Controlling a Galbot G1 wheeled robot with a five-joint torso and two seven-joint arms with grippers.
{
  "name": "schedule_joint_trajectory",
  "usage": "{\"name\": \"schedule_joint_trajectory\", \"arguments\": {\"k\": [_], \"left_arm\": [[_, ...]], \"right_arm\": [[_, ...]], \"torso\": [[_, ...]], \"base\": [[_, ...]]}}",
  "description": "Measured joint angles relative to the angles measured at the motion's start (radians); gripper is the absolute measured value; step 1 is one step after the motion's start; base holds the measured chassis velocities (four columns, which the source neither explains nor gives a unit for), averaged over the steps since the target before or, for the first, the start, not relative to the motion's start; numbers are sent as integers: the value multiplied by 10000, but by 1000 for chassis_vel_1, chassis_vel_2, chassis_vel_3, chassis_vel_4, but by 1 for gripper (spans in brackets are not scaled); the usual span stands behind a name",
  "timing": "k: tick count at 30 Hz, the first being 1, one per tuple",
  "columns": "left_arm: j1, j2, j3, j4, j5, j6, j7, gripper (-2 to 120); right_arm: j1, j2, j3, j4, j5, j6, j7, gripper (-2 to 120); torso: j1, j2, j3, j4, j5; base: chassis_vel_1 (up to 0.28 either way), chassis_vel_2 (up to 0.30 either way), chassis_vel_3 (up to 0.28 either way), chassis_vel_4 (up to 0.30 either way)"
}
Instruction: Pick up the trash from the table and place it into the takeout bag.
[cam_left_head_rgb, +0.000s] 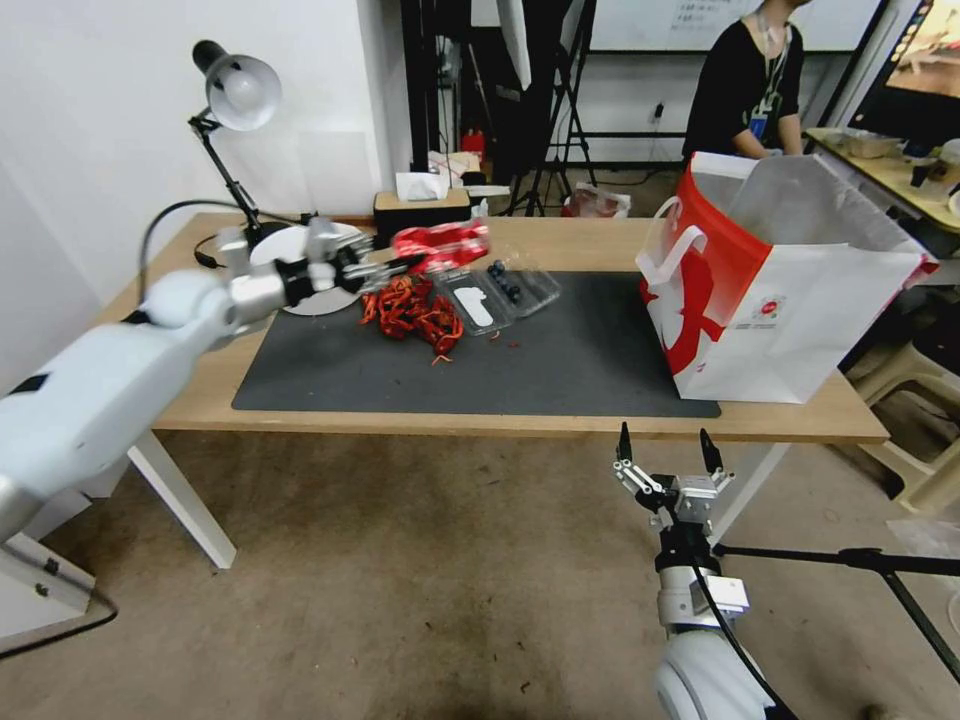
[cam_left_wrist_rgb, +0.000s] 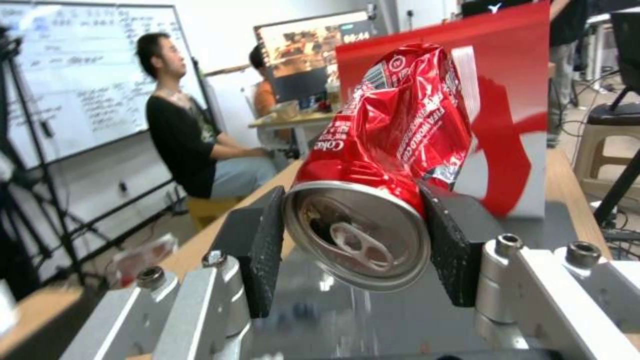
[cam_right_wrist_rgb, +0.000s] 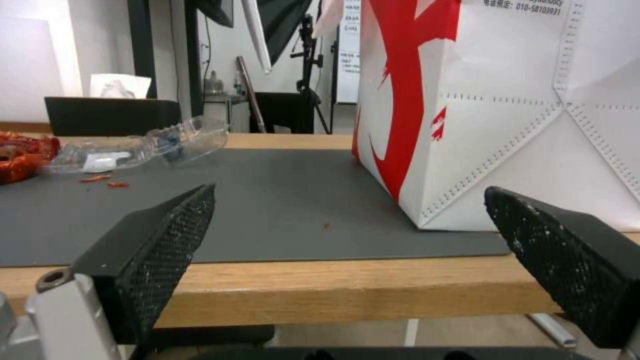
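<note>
The left pincer (cam_left_head_rgb: 385, 265) is clamped on a crushed red can (cam_left_head_rgb: 440, 245), holding it in the air above the back left part of the dark grey mat (cam_left_head_rgb: 560, 360), clear of the tabletop (cam_left_head_rgb: 520, 425). In the left wrist view the two black pads grip the can (cam_left_wrist_rgb: 383, 165) at its top end, pull-tab facing the camera, with its dented body pointing toward the takeout bag (cam_left_wrist_rgb: 513, 100). That bag (cam_left_head_rgb: 790, 300), white with a red side and white loop handles, stands upright and open on the right end of the mat. Below the can lie a heap of red scraps (cam_left_head_rgb: 412, 312) and a clear plastic clamshell tray (cam_left_head_rgb: 495, 293). The right pincer (cam_left_head_rgb: 668, 455) waits with its fingers spread wide, just in front of the tabletop's near edge, below the bag.
</note>
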Motion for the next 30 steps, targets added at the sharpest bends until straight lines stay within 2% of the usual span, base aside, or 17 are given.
{"name": "schedule_joint_trajectory", "arguments": {"k": [3, 5, 7, 9, 10, 12, 14, 17, 21, 24, 25, 28, 30], "left_arm": [[-451, -396, 363, 288, -24, -1, -61, 46], [-1160, -1098, 841, 817, -42, -4, -124, 46], [-1307, -1255, 928, 946, -46, -7, -129, 46], [-1927, -1996, 1224, 1525, -52, -36, -131, 46], [-1927, -1996, 1224, 1525, -52, -36, -131, 46], [-2387, -2575, 1465, 1957, -99, -55, -182, 46], [-2534, -2752, 1547, 2072, -123, -57, -210, 46], [-3169, -3598, 1953, 2613, -219, -59, -285, 46], [-3490, -4073, 2161, 2903, -239, -51, -295, 46], [-3914, -4763, 2460, 3397, -272, -43, -326, 46], [-3914, -4763, 2460, 3397, -272, -43, -326, 46], [-4265, -5633, 2762, 4033, -209, -76, -292, 46], [-4305, -5801, 2771, 4153, -190, -84, -279, 46]], "right_arm": [[-8, 29, 16, -5, 0, 0, 4, 100], [-21, 69, 31, -15, -3, 3, 10, 100], [-24, 78, 38, -16, -3, 3, 13, 100], [-30, 111, 57, -16, -12, 4, 27, 100], [-30, 111, 57, -16, -12, 4, 27, 100], [-33, 111, 57, -16, -17, 2, 32, 100], [-29, 109, 58, -16, -18, -1, 33, 100], [35, 121, 61, -16, -18, -32, 36, 100], [62, 146, 55, -16, -18, -41, 36, 100], [71, 181, 45, -69, -18, -39, 37, 100], [71, 181, 45, -69, -18, -39, 37, 100], [72, 230, 51, -100, -9, -18, 36, 100], [75, 244, 52, -110, -8, -12, 37, 100]], "torso": [[-1, -1, 0, 0, -4], [-3, 0, 0, 1, -1], [-2, 0, 0, 1, -2], [-2, 0, 0, 0, -1], [-2, 0, 0, 0, -1], [-1, 0, 0, -3, -2], [-2, 0, 0, -1, -3], [-2, 0, 0, 0, -1], [-2, 0, 0, 2, -5], [-1, 0, -1, 2, -3], [-1, 0, -1, 2, -3], [-1, 0, -1, 3, -3], [-2, -1, -1, 3, -2]], "base": [[0, 0, 0, 0], [0, 0, 0, 0], [0, 0, 0, 0], [0, 0, 0, 0], [0, 0, 0, 0], [0, 0, 0, 0], [0, 0, 0, 0], [0, 0, 0, 0], [0, 0, 0, 0], [0, 0, 0, 0], [0, 0, 0, 0], [0, 0, 0, 0], [0, 0, 0, 0]]}}
